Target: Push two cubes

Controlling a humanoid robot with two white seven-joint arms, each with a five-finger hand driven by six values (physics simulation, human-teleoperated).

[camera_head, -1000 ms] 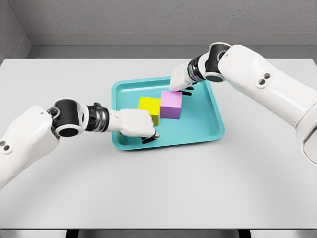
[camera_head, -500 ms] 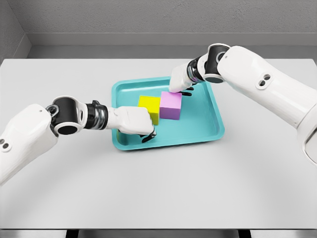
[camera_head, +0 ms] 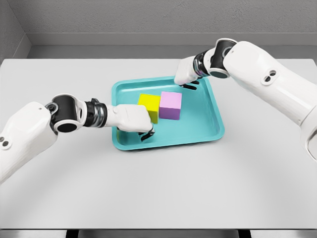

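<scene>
The left hand, fingers curled and empty, presses the yellow cube mid-tray, touching the pink cube. The right hand, curled, hovers by the teal tray's far edge. Pushing seems finished; next, likely retreat.

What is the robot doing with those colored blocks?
It is pushing two cubes together in a teal tray. The yellow cube and pink cube now sit side by side. The left hand is against the yellow cube, fingers curled. The right hand is above the tray's far edge, off the pink cube.
</scene>
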